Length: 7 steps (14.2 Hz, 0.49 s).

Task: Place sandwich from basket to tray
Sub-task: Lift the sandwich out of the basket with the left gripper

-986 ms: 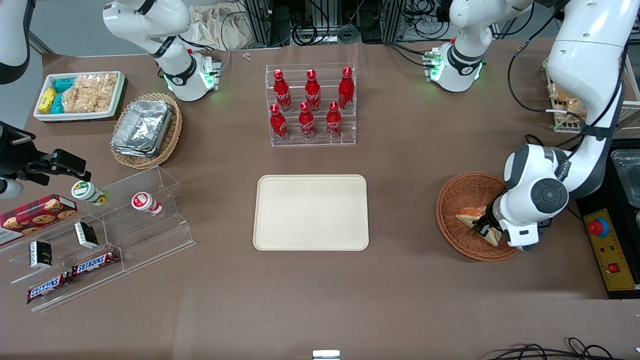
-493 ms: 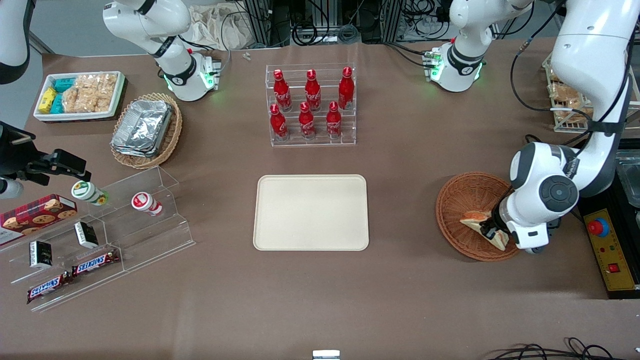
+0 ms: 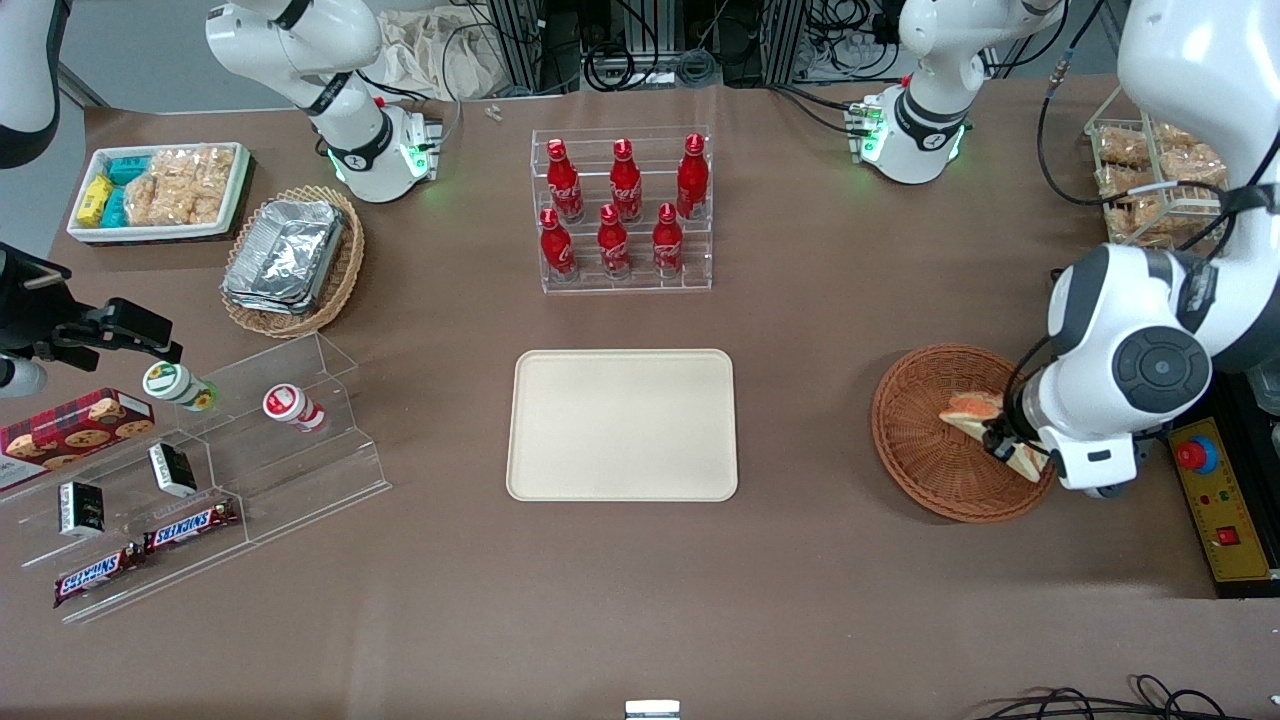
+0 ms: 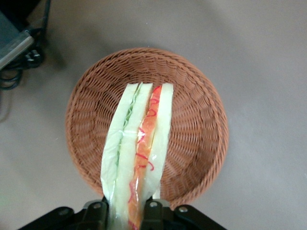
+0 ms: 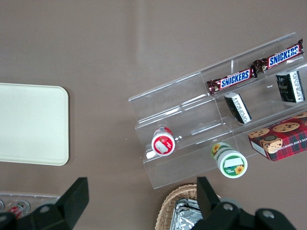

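Tray (image 3: 622, 424): cream, flat on the brown table, well apart from the fingers, toward the parked arm's end.
Basket (image 3: 925, 440): round reddish-brown wicker, directly below the fingers (image 4: 151, 209).
Gripper (image 3: 1008, 447): above the basket, fingers clenched on the sandwich's wide end.
Sandwich (image 4: 137, 152): white wedge with orange-red and green layers, pinched between the fingers, lifted clear above the basket.

Tray (image 5: 31, 122) on brown table (image 5: 120, 43), beside clear tiered rack (image 5: 192, 129). Rack holds two Snickers bars (image 5: 231, 80), two cups (image 5: 163, 142) — cookie box (image 5: 278, 136) alongside. Working gripper not visible.
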Available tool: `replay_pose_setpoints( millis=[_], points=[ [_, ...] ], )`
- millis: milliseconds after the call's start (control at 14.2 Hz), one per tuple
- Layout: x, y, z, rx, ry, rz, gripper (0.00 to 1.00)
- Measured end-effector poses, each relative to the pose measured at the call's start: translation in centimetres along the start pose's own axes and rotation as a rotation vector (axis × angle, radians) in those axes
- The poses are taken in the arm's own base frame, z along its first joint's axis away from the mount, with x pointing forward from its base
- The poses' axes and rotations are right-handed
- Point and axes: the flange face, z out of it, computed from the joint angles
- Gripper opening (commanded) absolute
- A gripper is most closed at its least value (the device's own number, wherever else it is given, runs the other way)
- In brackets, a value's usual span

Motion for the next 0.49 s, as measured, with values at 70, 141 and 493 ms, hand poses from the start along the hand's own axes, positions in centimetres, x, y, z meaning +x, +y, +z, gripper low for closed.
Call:
replay_pose_setpoints(
  millis=[70,141,493],
  points=[
    [-0.7,-0.1,-2.3,0.007,-0.016,0.035,0.0],
    [-1.2,-0.2,-4.2,0.004,-0.037,0.074,0.0],
    [-6.8,1.6,-10.6,-0.08,-0.06,0.256,0.0]
  ],
)
